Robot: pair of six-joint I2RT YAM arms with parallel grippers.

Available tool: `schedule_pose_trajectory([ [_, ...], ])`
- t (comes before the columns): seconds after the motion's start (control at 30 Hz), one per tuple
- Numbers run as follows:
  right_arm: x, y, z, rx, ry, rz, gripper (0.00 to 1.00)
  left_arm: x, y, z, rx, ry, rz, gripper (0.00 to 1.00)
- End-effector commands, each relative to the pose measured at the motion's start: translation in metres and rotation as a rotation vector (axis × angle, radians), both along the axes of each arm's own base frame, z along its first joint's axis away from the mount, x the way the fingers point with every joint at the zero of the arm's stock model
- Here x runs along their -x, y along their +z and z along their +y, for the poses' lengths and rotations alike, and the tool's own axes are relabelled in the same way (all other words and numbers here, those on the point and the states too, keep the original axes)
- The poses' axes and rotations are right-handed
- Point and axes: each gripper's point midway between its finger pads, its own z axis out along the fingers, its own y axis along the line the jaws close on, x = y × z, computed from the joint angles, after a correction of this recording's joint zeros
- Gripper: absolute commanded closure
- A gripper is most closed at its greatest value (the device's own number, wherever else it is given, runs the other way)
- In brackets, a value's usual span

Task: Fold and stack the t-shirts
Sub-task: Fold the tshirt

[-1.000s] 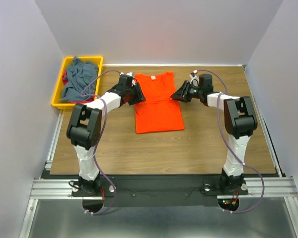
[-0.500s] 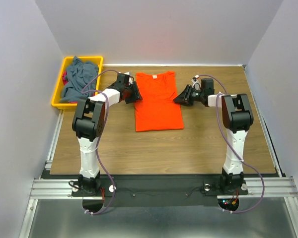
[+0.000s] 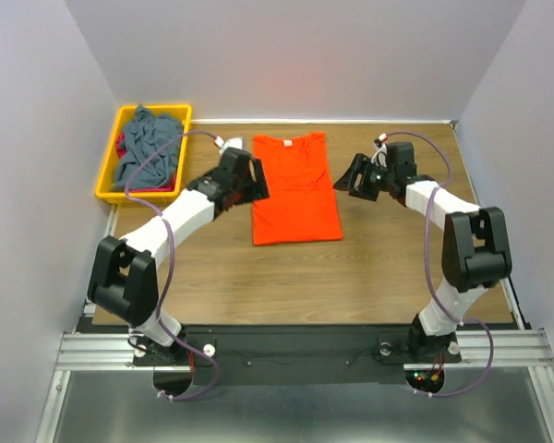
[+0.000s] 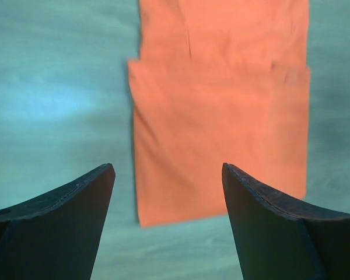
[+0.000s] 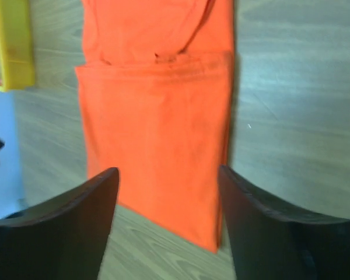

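Orange t-shirt point(image 3: 295, 189) lay on the table point(image 3: 397, 268), sides folded in; cross-fold judged outstanding. Left end effector point(image 3: 257, 182) and right end effector point(image 3: 349, 177) flanked it, open and empty. Grey-blue t-shirt point(image 3: 148, 143) sat crumpled in the yellow bin point(image 3: 107, 166), far left.

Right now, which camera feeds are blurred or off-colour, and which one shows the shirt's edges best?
Top external: sharp, evenly lit, the orange shirt has crisp edges. Left wrist: soft, with a teal cast over the table and the shirt washed to salmon. Right wrist: true colours but smeared, edges fuzzy.
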Motion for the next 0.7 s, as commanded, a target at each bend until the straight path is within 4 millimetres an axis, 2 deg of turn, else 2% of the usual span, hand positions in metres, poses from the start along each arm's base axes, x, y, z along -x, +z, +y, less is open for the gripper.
schedule_pose_trajectory([
  [0.0,0.042,-0.016,-0.012,0.208,-0.026,0.068,0.23,0.071,-0.062,0.008,-0.189,0.009,0.185,0.15],
  [0.03,0.054,-0.021,-0.014,0.234,-0.022,0.102,0.19,0.078,-0.065,0.006,-0.172,0.019,0.194,0.16],
  [0.13,0.074,-0.022,-0.017,0.31,-0.016,0.109,0.16,0.096,-0.084,0.006,-0.181,0.014,0.238,0.23],
  [0.2,0.089,-0.029,-0.018,0.341,-0.004,0.133,0.16,0.098,-0.088,0.006,-0.179,0.021,0.241,0.26],
  [0.23,0.093,-0.024,-0.018,0.34,-0.005,0.119,0.16,0.096,-0.089,0.005,-0.179,0.021,0.237,0.28],
  [0.3,0.103,-0.028,-0.02,0.35,-0.005,0.133,0.16,0.091,-0.086,0.002,-0.173,0.017,0.227,0.3],
  [0.5,0.117,-0.027,-0.016,0.343,-0.003,0.138,0.18,0.084,-0.094,-0.01,-0.175,-0.008,0.242,0.35],
  [0.67,0.12,-0.027,-0.011,0.342,0.006,0.141,0.18,0.086,-0.111,-0.012,-0.198,-0.024,0.281,0.4],
])
